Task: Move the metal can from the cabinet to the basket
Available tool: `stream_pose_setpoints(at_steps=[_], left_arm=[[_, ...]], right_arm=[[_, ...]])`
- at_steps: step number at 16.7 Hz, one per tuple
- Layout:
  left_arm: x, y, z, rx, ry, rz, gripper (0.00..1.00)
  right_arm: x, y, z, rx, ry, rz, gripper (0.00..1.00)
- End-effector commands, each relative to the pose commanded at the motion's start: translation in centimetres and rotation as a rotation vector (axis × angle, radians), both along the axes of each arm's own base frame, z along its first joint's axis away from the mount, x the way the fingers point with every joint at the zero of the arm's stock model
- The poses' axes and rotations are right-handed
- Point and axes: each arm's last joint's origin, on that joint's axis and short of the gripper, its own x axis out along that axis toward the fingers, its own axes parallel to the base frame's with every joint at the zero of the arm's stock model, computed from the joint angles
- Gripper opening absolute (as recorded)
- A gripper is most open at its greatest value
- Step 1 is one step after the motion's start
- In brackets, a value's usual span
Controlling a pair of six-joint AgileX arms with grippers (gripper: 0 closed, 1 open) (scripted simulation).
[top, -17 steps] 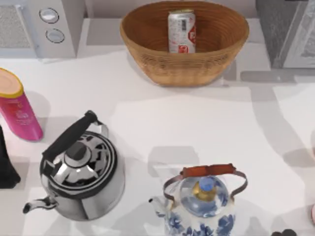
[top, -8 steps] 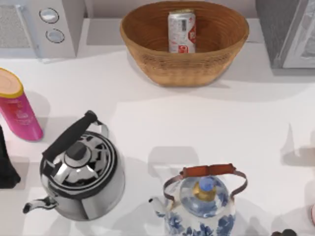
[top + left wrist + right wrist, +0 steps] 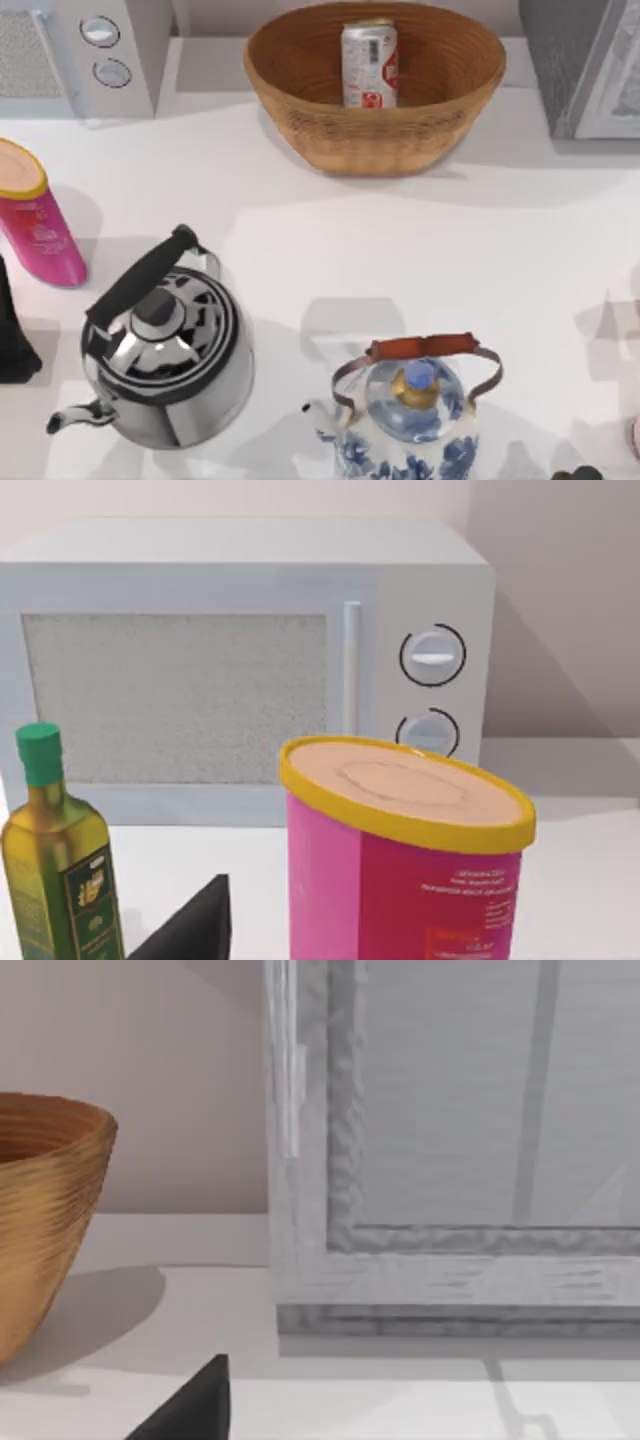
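Left pincer (image 3: 12, 345) cut off at table edge, metal can (image 3: 369, 64) upright in basket (image 3: 290, 50)

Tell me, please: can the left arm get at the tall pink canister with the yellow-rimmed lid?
Probably yes. The tall pink canister with the yellow-rimmed lid stands right before the left wrist camera, with nothing between; the green glass oil bottle stands off to one side.

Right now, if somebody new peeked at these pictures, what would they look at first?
Probably the metal can standing upright inside the basket at the back of the table. Next, two kettles at the front: a shiny steel kettle on the left and a blue-flowered kettle beside it.
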Motion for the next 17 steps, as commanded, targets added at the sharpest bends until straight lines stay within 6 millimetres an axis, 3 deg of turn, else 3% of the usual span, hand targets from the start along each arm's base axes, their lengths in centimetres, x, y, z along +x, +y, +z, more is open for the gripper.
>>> stream_pose_setpoints(at_steps=[5,10,13,17], left_arm=[[0.0,0.0,0.0,0.000,0.000,0.000,1.00],[0.0,0.0,0.0,0.000,0.000,0.000,1.00],[0.0,0.0,0.0,0.000,0.000,0.000,1.00],[0.0,0.0,0.0,0.000,0.000,0.000,1.00]], right_arm=[[0.1,0.0,0.2,0.000,-0.004,0.003,1.00],[1.2,-1.5,2.5,-0.008,-0.049,0.005,1.00],[2.8,-3.6,3.8,-0.016,-0.047,0.002,1.00],[5.3,-8.3,4.1,-0.011,-0.017,-0.002,1.00]])
